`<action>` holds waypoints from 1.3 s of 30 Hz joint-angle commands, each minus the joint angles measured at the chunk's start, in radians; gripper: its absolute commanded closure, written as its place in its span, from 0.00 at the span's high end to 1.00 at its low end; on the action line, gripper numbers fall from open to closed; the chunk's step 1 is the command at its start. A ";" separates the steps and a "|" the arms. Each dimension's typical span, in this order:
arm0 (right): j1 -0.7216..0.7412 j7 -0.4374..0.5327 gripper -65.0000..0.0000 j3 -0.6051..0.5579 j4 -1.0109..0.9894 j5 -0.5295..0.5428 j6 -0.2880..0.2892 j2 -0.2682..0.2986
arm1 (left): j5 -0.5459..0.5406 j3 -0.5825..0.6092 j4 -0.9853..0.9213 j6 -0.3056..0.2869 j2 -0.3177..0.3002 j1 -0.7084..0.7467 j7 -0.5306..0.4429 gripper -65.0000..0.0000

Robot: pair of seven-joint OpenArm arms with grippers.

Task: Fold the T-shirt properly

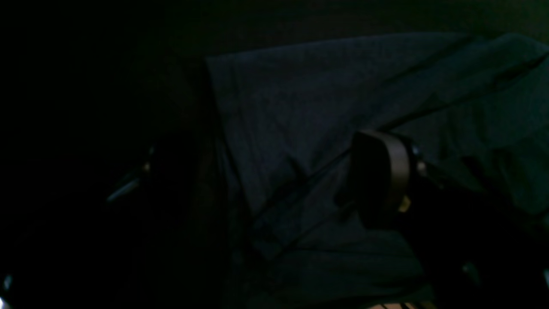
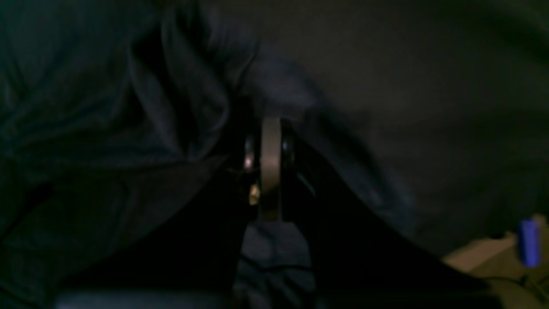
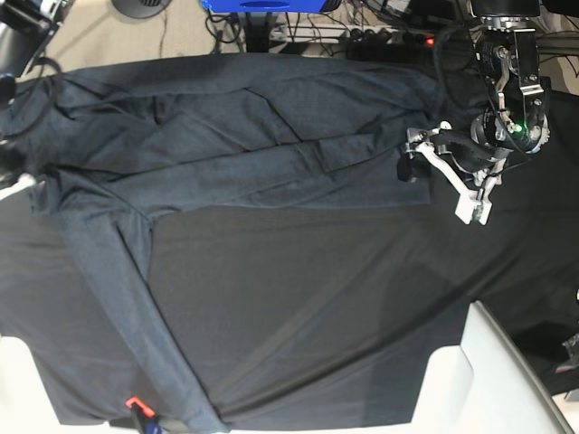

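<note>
One T-shirt, two tools, one of them gripping

My single dark grey T-shirt (image 3: 226,154) lies creased across the far half of the black-draped counter (image 3: 308,307), one strip of it trailing toward the near edge. My left tool (image 3: 441,172) hangs just off the shirt's edge, jaws apart and empty. My right tool (image 2: 271,128) sits at the opposite end, jaws pressed together on a bunched fold of the shirt

The left arm (image 3: 507,108) is black, with pale grey bracket pieces, a small green light, and dark cables running up its upper link. Each wrist view shows a dull metallic band, seemingly flanked by small screws.
</note>
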 commanded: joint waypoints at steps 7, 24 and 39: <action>0.016 0.065 0.00 0.002 -0.079 0.001 -0.001 0.015 | -0.011 -0.005 0.016 -0.005 -0.012 -0.008 -0.017 0.83; 0.082 0.120 0.00 -0.002 -0.212 -0.002 -0.001 0.022 | -0.011 -0.005 0.016 -0.005 -0.012 -0.006 -0.017 0.83; 0.063 0.051 0.00 -0.071 -0.094 -0.002 -0.001 0.016 | -0.011 -0.005 0.015 -0.005 -0.010 -0.008 -0.017 0.83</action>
